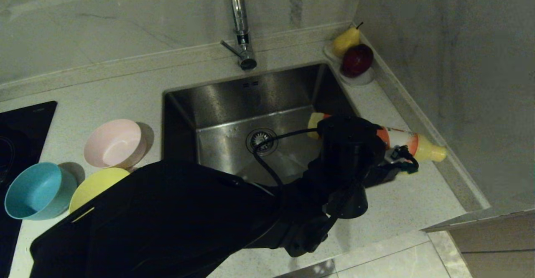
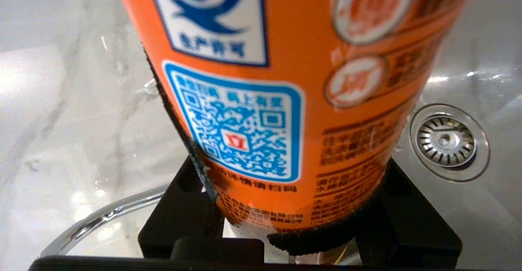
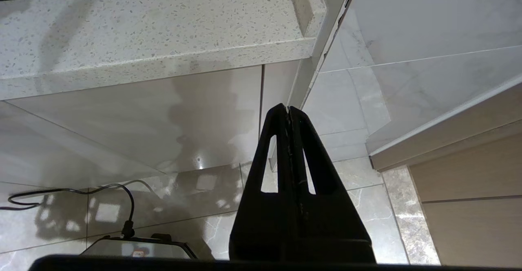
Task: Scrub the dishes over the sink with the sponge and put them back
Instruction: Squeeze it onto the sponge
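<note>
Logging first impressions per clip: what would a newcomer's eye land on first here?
The left gripper holds an orange detergent bottle tipped in the air over the sink's right edge, its fingers closed round the body. Three bowls wait on the counter left of the sink: pink, teal, yellow. A pear and a dark red fruit sit in the far right corner.

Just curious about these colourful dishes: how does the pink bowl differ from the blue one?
The pink bowl sits nearer the sink; the blue bowl sits farther off, beside the black hob. One is pale pink, the other teal. Both are small, round, similar in size, upright and apparently empty.
</note>
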`<state>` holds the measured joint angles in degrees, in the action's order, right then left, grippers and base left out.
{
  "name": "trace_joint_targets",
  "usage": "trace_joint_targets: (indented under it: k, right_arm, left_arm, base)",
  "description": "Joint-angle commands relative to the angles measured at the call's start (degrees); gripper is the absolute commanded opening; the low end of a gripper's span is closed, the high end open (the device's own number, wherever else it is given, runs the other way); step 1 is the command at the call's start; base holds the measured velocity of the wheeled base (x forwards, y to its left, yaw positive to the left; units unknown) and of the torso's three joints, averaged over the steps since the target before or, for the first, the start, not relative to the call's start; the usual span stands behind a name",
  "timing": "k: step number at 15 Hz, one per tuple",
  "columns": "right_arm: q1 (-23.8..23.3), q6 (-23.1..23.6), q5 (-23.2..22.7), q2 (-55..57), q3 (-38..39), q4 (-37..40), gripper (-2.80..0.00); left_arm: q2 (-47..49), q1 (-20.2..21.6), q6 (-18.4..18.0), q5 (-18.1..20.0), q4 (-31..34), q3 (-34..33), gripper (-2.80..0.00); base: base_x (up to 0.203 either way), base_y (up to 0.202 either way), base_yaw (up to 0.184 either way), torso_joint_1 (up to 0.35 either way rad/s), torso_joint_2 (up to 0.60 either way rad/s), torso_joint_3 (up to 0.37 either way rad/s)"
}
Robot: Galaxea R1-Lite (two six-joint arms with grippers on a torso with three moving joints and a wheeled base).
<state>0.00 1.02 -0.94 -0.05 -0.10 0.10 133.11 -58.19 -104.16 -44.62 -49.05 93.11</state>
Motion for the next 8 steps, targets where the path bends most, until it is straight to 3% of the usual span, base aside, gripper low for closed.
trace_joint_targets:
  k: [1, 5, 8]
  right_arm:
    - [0.00, 0.03, -0.03, 0.05, 0.01, -0.01, -2.80]
    - [0.00, 0.03, -0.03, 0.05, 0.01, -0.01, -2.80]
    - [0.00, 0.03, -0.03, 0.05, 0.01, -0.01, -2.80]
  left_arm:
    - [1.36, 0.00, -0.78, -0.46, -0.27, 0.40, -2.80]
    - [2.68, 0.00, -7.39, -3.62, -4.75, 1.54, -2.80]
    - [3.11, 0.09, -11.25, -3.81, -6.49, 2.16, -2.80]
  base:
    - [0.000, 0.000, 0.000, 0.000, 0.00, 0.000]
    - [0.000, 0.000, 0.000, 0.000, 0.00, 0.000]
    - [0.000, 0.000, 0.000, 0.000, 0.00, 0.000]
